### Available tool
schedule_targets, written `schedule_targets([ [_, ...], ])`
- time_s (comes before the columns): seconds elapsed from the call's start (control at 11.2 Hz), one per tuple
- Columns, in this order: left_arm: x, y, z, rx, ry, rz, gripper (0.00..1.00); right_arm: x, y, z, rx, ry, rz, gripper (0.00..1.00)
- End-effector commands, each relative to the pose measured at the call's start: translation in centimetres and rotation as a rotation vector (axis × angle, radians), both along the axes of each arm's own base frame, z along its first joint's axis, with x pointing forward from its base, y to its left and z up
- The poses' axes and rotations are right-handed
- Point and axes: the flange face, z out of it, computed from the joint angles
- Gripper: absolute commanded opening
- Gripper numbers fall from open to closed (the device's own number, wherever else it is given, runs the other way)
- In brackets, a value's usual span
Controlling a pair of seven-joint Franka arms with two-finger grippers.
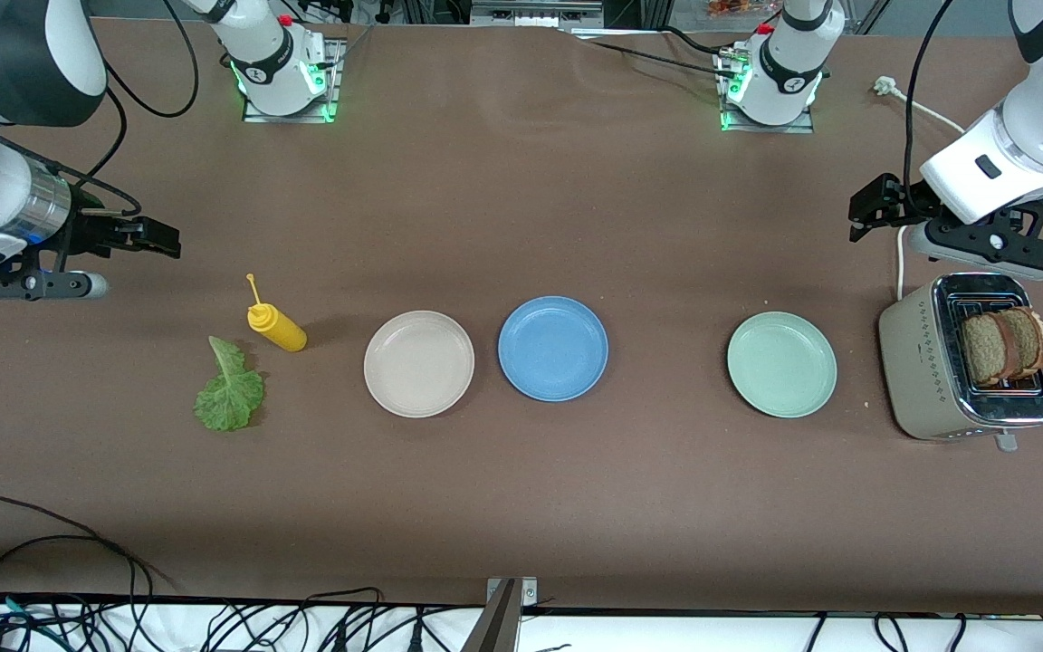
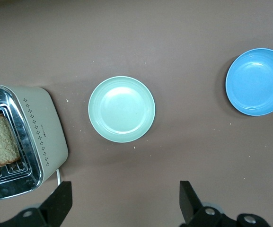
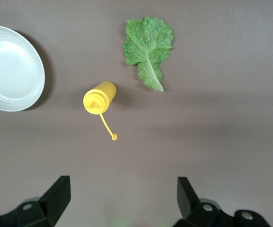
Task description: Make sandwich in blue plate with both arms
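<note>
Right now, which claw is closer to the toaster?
Left. The left claw hangs open high up behind the toaster, at that arm's end of the table. The right claw is open at the right arm's end, near the mustard bottle.

No legible text, number or brand can be made out; only small dark marks, too small to be read, are seen on the toaster [image 1: 915, 362] side.
</note>
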Motion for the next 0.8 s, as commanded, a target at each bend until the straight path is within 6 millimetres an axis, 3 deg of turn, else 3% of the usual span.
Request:
schedule_targets([
  [0.0,-0.14,0.20,0.64,0.007,-0.006,-0.016,1.00,0.28,0.06,0.63,0.011,-0.006,-0.004,1.00],
  [0.71,-0.14,0.20,0.64,0.007,-0.006,-0.018,1.00,0.13,-0.13,0.69,0.011,0.000,-0.005,1.00],
])
